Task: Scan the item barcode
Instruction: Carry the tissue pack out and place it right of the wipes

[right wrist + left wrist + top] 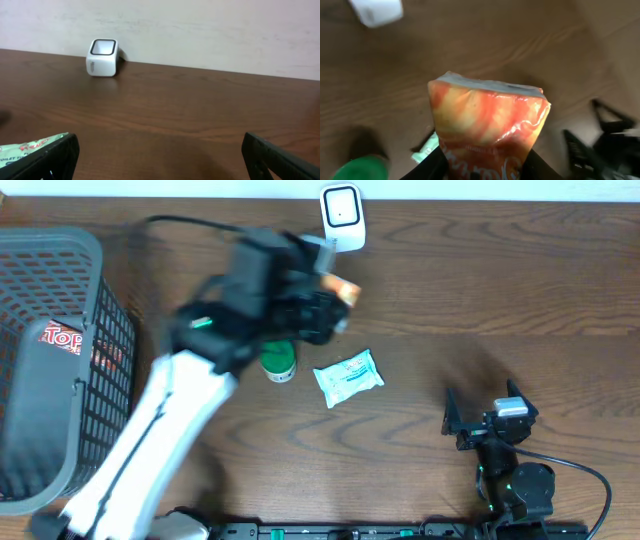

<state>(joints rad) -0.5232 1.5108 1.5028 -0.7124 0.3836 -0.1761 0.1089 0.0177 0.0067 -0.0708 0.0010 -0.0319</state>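
L gripper [486, 167] pinches the orange snack packet [487, 120] by 1 end, above the table [500, 290], just short of the white scanner [341, 218] at the far edge; overhead is blurred there, so I can't read the packet's print. R gripper [485, 412] is spread wide, holding nothing, front-right w/ bare wood around. Basket [60, 350] fills the left edge; green-lid bottle [279, 364] & white pouch [348, 377] lie mid-table.

Overhead downward; wrists low (scanner [341, 218] shared).
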